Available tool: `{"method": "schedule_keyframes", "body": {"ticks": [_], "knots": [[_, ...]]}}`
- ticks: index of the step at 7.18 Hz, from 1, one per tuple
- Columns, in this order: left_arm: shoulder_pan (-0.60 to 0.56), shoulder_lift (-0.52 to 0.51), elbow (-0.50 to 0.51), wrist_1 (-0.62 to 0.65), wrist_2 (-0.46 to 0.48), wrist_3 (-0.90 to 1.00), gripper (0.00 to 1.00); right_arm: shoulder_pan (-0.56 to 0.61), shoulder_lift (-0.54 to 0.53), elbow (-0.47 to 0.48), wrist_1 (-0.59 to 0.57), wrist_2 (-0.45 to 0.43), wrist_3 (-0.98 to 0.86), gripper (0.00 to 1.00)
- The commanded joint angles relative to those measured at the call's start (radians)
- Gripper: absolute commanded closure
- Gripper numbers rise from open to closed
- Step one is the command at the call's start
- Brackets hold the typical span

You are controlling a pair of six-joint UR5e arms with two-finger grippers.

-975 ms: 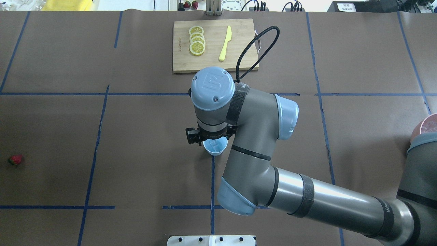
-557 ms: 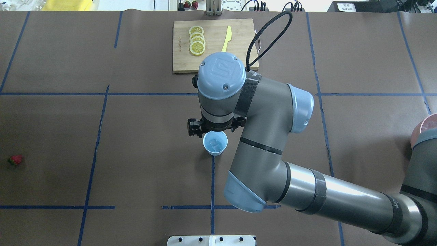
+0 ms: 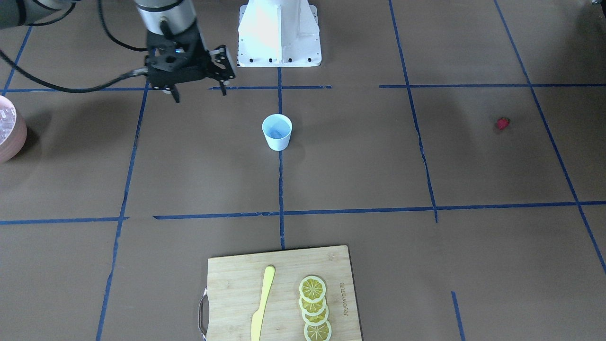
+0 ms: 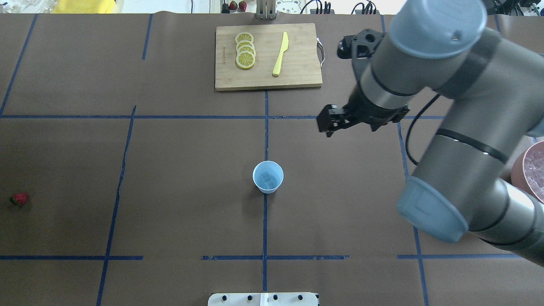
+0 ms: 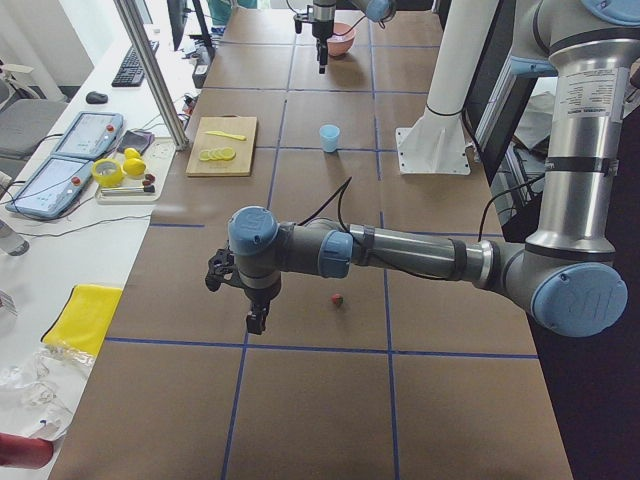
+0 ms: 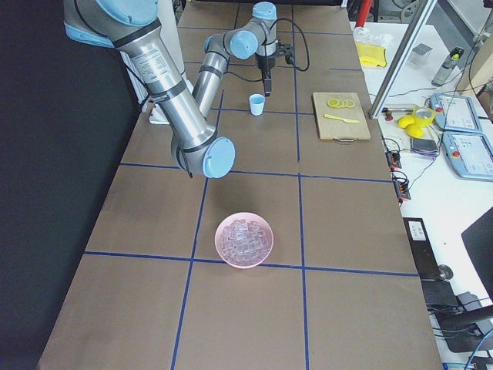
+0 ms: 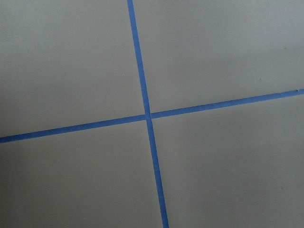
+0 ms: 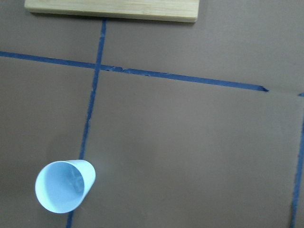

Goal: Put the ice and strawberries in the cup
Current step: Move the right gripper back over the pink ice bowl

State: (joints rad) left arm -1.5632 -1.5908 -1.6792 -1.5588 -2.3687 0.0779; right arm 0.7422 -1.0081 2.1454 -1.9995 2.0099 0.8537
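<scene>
The light blue cup (image 4: 267, 177) stands upright at the table's middle with a clear ice cube (image 4: 267, 179) inside; it also shows in the front view (image 3: 277, 132) and the right wrist view (image 8: 65, 186). My right gripper (image 3: 200, 94) is open and empty, raised well to the right of the cup and beyond it (image 4: 340, 123). The red strawberry (image 4: 19, 198) lies at the far left of the table. My left gripper (image 5: 255, 320) shows only in the exterior left view, near the strawberry (image 5: 338, 299); I cannot tell if it is open or shut.
A pinkish bowl (image 6: 217, 240) full of ice cubes (image 6: 245, 240) stands at the right edge (image 4: 516, 172). A wooden cutting board (image 4: 297, 76) at the back holds lemon slices (image 4: 245, 50) and a yellow knife (image 4: 280, 54). The right arm's elbow (image 4: 429, 208) hangs over the right half.
My right gripper was over the cup; it has risen and swung right and away from it. An ice cube shows in the cup. The strawberry has not moved.
</scene>
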Motion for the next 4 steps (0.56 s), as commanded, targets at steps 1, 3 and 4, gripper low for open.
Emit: {"method": "schedule_keyframes", "body": {"ticks": [1, 3, 4], "knots": [[0.000, 0.000, -0.002, -0.001, -0.001, -0.001, 0.00, 0.113, -0.272, 0.151, 0.010, 0.018, -0.244, 0.01], [0.000, 0.000, -0.002, 0.000, 0.000, -0.001, 0.00, 0.260, -0.497, 0.169, 0.112, 0.103, -0.405, 0.01], [0.000, 0.002, -0.002, -0.001, -0.001, -0.001, 0.00, 0.345, -0.646, 0.147, 0.260, 0.168, -0.479, 0.01]]}}
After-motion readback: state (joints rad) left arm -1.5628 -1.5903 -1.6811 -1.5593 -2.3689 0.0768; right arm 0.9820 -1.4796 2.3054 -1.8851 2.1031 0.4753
